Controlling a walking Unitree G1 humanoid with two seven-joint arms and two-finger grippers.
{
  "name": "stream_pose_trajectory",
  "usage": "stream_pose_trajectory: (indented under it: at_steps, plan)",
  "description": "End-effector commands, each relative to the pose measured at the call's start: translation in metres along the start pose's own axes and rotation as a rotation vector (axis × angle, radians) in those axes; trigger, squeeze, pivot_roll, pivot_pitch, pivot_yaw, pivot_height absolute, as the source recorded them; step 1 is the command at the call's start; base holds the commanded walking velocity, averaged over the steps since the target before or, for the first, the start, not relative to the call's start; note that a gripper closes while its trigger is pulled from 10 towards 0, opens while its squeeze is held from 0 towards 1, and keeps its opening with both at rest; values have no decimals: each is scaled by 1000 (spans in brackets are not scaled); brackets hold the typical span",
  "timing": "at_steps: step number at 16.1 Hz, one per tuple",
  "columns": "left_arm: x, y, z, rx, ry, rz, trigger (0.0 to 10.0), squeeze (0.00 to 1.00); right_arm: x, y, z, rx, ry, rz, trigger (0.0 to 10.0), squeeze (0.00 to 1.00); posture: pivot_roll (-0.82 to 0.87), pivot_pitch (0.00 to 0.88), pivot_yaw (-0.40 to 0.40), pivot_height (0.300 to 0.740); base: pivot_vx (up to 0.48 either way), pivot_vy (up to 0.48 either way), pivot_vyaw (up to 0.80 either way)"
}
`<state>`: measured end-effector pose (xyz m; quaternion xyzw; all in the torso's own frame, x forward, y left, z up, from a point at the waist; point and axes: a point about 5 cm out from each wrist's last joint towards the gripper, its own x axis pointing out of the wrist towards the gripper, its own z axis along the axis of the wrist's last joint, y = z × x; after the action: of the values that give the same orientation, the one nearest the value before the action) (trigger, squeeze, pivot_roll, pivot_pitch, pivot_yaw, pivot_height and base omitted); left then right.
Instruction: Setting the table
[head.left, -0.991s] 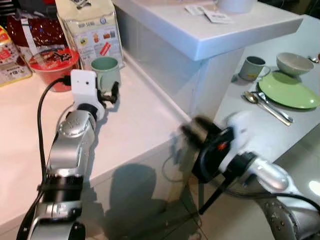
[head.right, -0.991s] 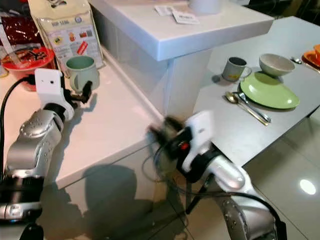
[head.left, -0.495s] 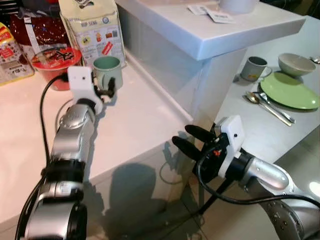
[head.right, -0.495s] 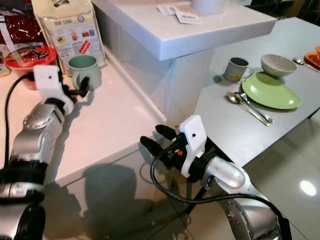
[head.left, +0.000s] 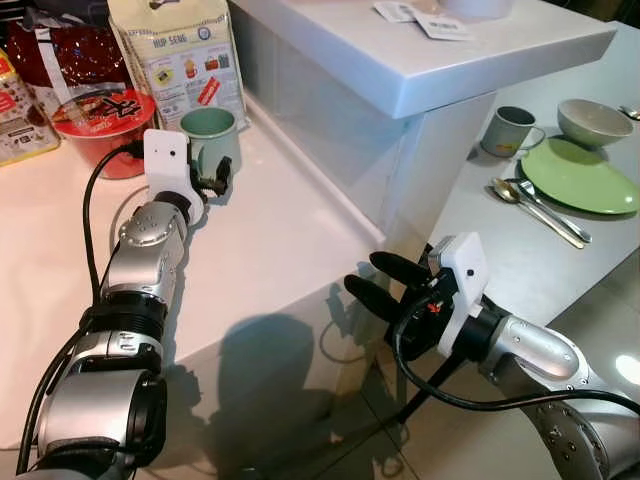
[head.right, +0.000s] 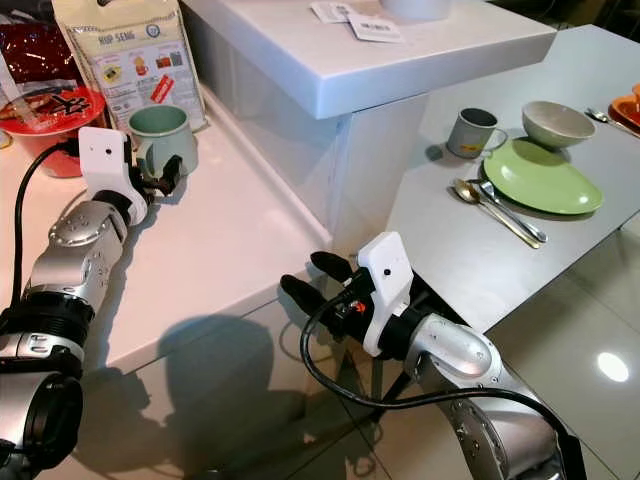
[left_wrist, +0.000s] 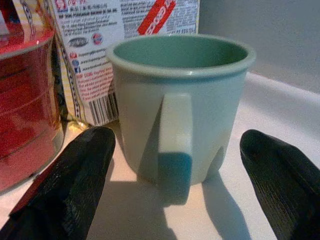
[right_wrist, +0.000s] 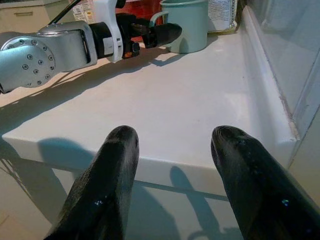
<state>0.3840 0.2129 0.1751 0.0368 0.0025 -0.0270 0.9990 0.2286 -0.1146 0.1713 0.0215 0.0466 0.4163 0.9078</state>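
Note:
A pale green mug (head.left: 211, 134) stands upright on the white counter (head.left: 270, 235), its handle (left_wrist: 175, 145) turned toward my left gripper. My left gripper (head.left: 218, 183) is open just short of the mug, one black finger (left_wrist: 65, 185) on each side of the handle and neither touching. My right gripper (head.left: 372, 282) hangs open and empty below the counter's front corner, with fingers (right_wrist: 107, 180) pointing at the counter edge. On the grey dining table (head.left: 500, 255) to the right lie a green plate (head.left: 577, 180), a grey bowl (head.left: 590, 122), a grey mug (head.left: 511, 131) and cutlery (head.left: 540, 208).
A red noodle bowl (head.left: 103, 124) stands to the left of the green mug and a tall snack bag (head.left: 178, 60) right behind it. A raised white shelf (head.left: 420, 55) with paper cards runs along the counter's right side. Glossy floor lies below.
My right gripper swung from a blurred position into a steady open pose below the counter corner. The left gripper stays by the mug's handle; the camera shifted slightly.

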Motion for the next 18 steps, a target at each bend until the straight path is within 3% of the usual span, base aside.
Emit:
stream_pose_trajectory:
  at_steps: [1,2,18]
  plan:
    - [4,0,7,11,-20,-10,627,0,0,1,2,-8,0,13,10000,0,0,58,-34,740,0,0,0]
    - [4,1,6,9,-16,-15,0,0,0,1,2,-8,0,12,10000,0,0,58,-34,740,0,0,0]
    - [8,5,3,-14,-16,-1,0,0,2,1,4,-24,-3,9,10000,0,1,45,-26,740,0,0,0]
